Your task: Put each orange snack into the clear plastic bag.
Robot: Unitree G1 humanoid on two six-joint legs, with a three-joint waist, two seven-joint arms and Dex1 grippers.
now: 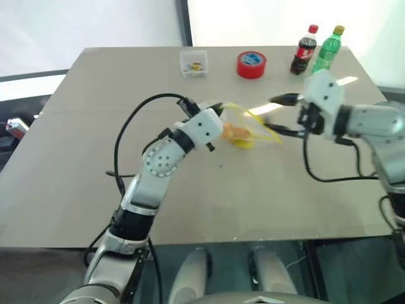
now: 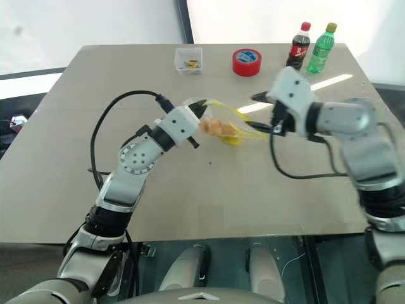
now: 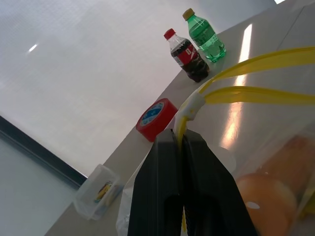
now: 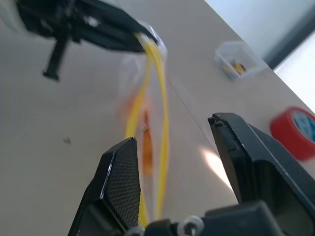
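My left gripper [image 1: 218, 109] is shut on the yellow zip strip of the clear plastic bag [image 1: 253, 130] and holds it above the middle of the table. Through the bag's wall I see orange snacks [image 1: 235, 132] lying inside. The left wrist view shows them as two orange shapes, one rounded [image 3: 266, 194] and one behind it [image 3: 295, 155]. My right gripper [image 1: 281, 115] stands open just right of the bag, its fingers near the bag's free end. In the right wrist view, the yellow strip [image 4: 160, 113] runs ahead of the open fingers.
At the table's far edge stand a small clear square tub [image 1: 193, 63], a red tape roll [image 1: 251, 64], a cola bottle [image 1: 304, 49] and a green bottle [image 1: 327, 49]. The tan tabletop [image 1: 82, 158] is bare around the arms.
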